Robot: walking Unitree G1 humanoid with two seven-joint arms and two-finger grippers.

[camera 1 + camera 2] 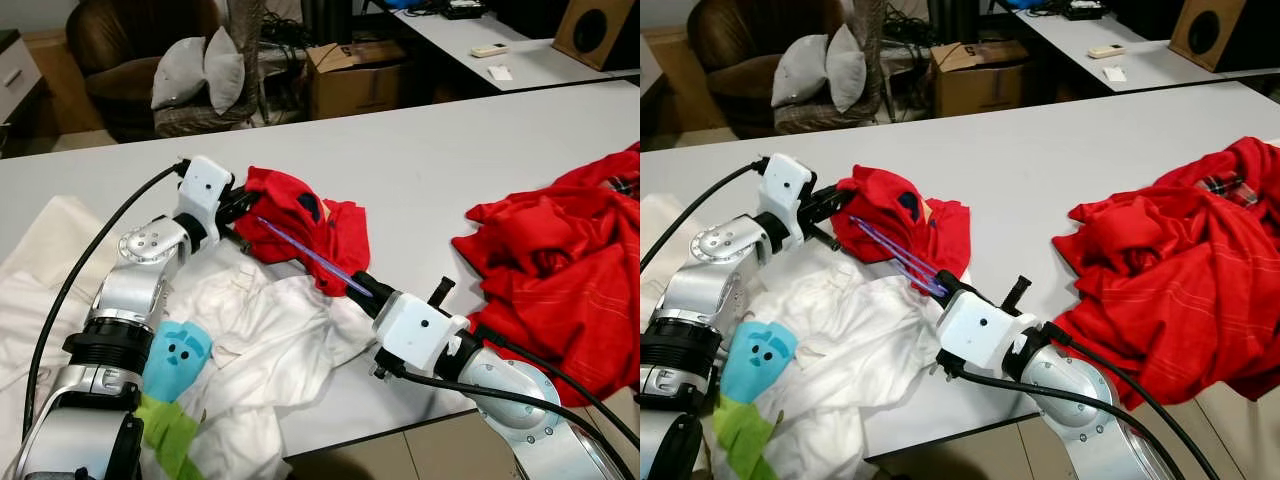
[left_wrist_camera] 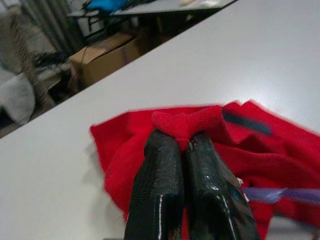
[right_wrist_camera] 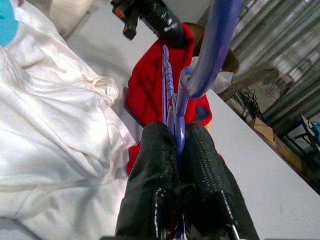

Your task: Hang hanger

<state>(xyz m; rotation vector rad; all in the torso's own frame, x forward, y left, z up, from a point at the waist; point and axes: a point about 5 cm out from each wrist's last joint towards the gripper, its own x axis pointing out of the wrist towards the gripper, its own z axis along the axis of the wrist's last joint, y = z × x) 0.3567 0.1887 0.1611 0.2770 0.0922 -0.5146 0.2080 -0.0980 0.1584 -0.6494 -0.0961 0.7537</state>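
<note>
Purple hanger [image 1: 305,252] is clamped in the right end effector [image 3: 179,145]; left end effector [image 2: 182,142] pinches the red shirt [image 1: 310,225].

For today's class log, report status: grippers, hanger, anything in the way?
Left gripper shut on red shirt collar. Right gripper shut on purple hanger, reaching across front of shirt. White clothes underneath, red pile beside.

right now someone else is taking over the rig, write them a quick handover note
Left gripper: shut on the collar of the red shirt, holding it up off the table.
Right gripper: shut on the purple hanger, which points across the front of the shirt.
Done: both items gripped, hanger tip at the shirt.
Left: work the hanger into the shirt, then hang it.
Nearby: white clothes below, red pile on the robot's right.
</note>
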